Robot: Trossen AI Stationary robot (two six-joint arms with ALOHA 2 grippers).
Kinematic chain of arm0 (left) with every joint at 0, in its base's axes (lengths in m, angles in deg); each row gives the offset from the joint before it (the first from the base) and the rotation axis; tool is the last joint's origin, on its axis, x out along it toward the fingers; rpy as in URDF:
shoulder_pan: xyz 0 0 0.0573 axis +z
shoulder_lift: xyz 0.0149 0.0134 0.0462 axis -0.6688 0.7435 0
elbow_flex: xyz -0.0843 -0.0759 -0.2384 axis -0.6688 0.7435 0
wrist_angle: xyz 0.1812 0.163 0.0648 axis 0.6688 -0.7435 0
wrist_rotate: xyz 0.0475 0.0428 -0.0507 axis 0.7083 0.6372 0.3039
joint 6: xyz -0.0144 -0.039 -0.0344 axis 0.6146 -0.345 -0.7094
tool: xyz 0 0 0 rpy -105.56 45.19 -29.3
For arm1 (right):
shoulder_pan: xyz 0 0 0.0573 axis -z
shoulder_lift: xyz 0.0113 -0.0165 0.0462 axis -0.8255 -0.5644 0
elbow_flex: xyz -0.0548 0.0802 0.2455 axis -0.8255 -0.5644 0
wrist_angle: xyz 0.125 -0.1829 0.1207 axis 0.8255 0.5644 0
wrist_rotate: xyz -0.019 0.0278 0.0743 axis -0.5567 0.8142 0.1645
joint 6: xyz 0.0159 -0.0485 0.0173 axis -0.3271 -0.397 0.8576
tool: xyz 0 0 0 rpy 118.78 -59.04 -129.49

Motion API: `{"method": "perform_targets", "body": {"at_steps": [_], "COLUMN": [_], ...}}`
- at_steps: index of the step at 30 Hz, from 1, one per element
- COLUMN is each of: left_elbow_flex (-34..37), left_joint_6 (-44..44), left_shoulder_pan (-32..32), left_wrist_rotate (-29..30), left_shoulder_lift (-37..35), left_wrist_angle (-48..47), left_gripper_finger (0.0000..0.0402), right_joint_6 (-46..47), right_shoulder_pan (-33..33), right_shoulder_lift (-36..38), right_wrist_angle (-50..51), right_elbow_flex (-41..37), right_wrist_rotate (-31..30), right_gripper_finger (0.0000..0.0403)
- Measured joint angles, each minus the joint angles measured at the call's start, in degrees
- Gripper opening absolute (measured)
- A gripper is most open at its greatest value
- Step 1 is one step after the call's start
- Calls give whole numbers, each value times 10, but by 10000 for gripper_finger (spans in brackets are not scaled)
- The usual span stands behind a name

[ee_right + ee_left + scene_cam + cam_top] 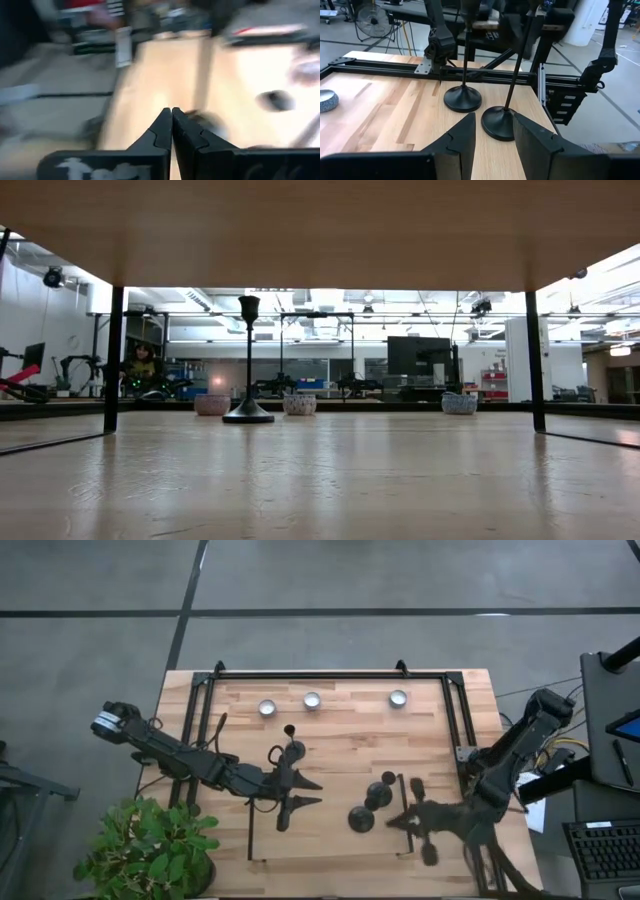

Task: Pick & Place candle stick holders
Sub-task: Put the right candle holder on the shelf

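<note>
Three black candle stick holders stand upright on their disc bases. One is on the wooden table left of centre and also shows in the low view. Two more stand close together on a raised wooden shelf right of centre. My left gripper is open and empty, well above the table. It points at that pair, whose bases lie just ahead of its fingers. My right gripper is shut and empty, just right of the pair.
Three small tealight dishes sit in a row near the table's far edge. A black metal frame runs along the far edge and both sides. A potted plant stands off the near left corner.
</note>
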Motion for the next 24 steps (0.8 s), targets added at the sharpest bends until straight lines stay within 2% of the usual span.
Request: {"method": "perform_targets", "body": {"at_steps": [2, 3, 11, 14, 21, 24], "left_elbow_flex": [0, 0, 0, 0, 0, 1], "left_joint_6": [-2, -2, 1, 1, -6, -6], "left_shoulder_pan": [0, 0, 0, 0, -4, -4], "left_wrist_rotate": [0, 0, 1, 2, 0, 0], "left_shoulder_lift": [0, 0, 0, 0, 0, 0], "left_wrist_angle": [0, 0, 0, 0, 0, -1], "left_gripper_finger": [128, 128, 128, 128, 128, 128], "right_joint_6": [-18, -27, -31, -31, -29, -36], "right_shoulder_pan": [-14, -18, 0, 16, 26, 31], "right_shoulder_lift": [-18, -27, -86, -98, -103, -107], "right_wrist_angle": [17, 15, 11, 12, 8, -15], "right_elbow_flex": [22, 30, 70, 77, 83, 82], "right_wrist_rotate": [-71, -85, -101, -99, -112, -112], "right_gripper_finger": [8, 8, 20, 51, 150, 178]}}
